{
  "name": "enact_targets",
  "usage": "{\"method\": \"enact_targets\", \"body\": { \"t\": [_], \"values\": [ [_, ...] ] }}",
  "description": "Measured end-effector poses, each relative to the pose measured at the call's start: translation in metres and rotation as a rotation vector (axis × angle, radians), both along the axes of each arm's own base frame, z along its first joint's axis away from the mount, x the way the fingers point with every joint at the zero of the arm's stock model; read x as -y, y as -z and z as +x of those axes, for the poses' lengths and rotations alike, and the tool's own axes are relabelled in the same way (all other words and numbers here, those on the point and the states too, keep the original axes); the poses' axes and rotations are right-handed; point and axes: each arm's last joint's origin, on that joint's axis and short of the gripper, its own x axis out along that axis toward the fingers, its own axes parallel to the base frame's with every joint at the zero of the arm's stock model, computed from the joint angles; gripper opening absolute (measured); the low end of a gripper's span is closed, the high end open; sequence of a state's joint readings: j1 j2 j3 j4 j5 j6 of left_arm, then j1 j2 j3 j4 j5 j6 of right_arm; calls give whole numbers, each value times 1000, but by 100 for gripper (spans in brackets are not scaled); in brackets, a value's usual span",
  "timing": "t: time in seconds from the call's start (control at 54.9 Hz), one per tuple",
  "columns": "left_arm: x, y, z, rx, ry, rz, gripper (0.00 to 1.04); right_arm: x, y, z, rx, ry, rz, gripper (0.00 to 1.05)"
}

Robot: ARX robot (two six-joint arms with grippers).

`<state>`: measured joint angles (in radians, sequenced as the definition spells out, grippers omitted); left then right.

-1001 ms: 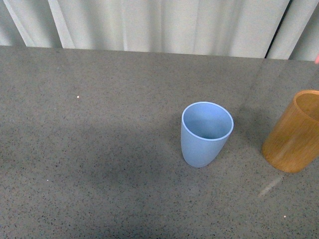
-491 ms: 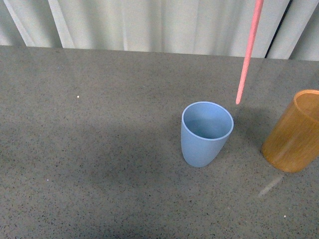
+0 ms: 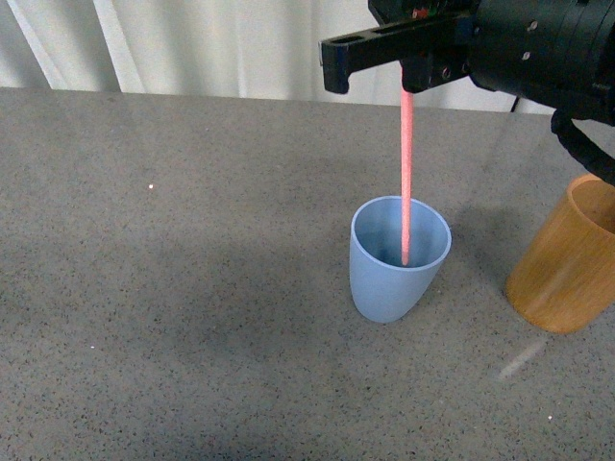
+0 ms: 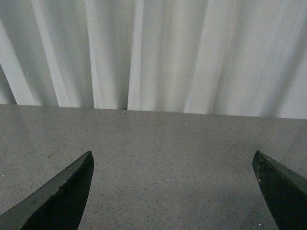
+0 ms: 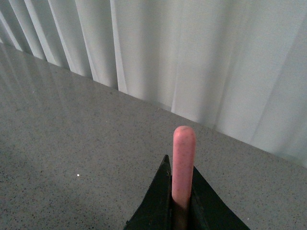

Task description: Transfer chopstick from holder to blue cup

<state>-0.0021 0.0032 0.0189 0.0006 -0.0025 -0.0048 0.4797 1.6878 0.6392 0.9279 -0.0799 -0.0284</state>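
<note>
The pink chopstick hangs almost upright, its lower tip inside the mouth of the light blue cup near the table's middle. My right gripper is shut on the chopstick's upper part, directly above the cup. In the right wrist view the chopstick sticks out from between the closed black fingers of the right gripper. The orange-brown holder stands at the right edge, to the right of the cup. My left gripper is open over bare table, with nothing between its fingers.
A grey speckled tabletop spreads to the left of the cup. White pleated curtains hang along the far edge. The black right arm crosses the upper right of the front view.
The chopstick has moved left and down, from beside the cup's rim to inside its mouth. The right gripper and arm have come into the front view above the cup.
</note>
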Motion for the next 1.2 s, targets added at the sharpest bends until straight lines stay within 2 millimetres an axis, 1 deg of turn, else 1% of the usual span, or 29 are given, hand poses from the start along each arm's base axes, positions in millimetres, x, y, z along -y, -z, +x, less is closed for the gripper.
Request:
{"method": "enact_targets", "body": {
  "t": [0.018, 0.073, 0.164, 0.237, 0.328, 0.346, 0.437, 0.528, 0.546, 0.601, 0.637, 0.746, 0.819, 0.837, 0.874, 0.892, 0.928, 1.001, 1.056, 1.092, 1.129, 1.201],
  "values": [
    [0, 0, 0, 0, 0, 0, 98, 0, 1, 0, -2, 1, -2, 4],
    [0, 0, 0, 0, 0, 0, 98, 0, 5, 1, -10, 17, -4, 19],
    [0, 0, 0, 0, 0, 0, 98, 2, 6, 1, -23, 28, 5, 36],
    [0, 0, 0, 0, 0, 0, 98, 4, 3, 0, -27, 40, 13, 47],
    [0, 0, 0, 0, 0, 0, 98, 10, -5, -4, -24, 55, 33, 65],
    [0, 0, 0, 0, 0, 0, 98, 11, -6, -5, -23, 57, 34, 66],
    [0, 0, 0, 0, 0, 0, 98, 19, -19, -10, -11, 73, 58, 82],
    [0, 0, 0, 0, 0, 0, 98, 28, -29, -16, 2, 93, 67, 96],
    [0, 0, 0, 0, 0, 0, 98, 31, -32, -19, 3, 104, 67, 97],
    [0, 0, 0, 0, 0, 0, 98, 41, -38, -24, 6, 151, 65, 94],
    [0, 0, 0, 0, 0, 0, 98, 48, -40, -27, 3, 186, 62, 94],
    [0, 0, 0, 0, 0, 0, 98, 82, -48, -40, -42, 412, 51, 95],
    [0, 0, 0, 0, 0, 0, 98, 114, -50, -58, -82, 616, 22, 95],
    [0, 0, 0, 0, 0, 0, 98, 117, -50, -61, -87, 635, 18, 95],
    [0, 0, 0, 0, 0, 0, 98, 130, -47, -75, -112, 695, 1, 95],
    [0, 0, 0, 0, 0, 0, 98, 133, -46, -78, -120, 706, -4, 95],
    [0, 0, 0, 0, 0, 0, 98, 141, -41, -94, -147, 736, -31, 95],
    [0, 0, 0, 0, 1, 0, 98, 146, -34, -111, -170, 749, -60, 95],
    [0, 0, 0, 0, 0, 0, 98, 148, -34, -116, -149, 729, -50, 93],
    [0, 0, 0, 0, 0, 0, 98, 149, -34, -117, -84, 673, -9, 89],
    [0, 0, 0, 0, 0, 0, 98, 149, -33, -119, 4, 603, 30, 82],
    [0, 0, 0, 0, -1, 0, 98, 149, -29, -124, 75, 561, 51, 71]
  ]
}}
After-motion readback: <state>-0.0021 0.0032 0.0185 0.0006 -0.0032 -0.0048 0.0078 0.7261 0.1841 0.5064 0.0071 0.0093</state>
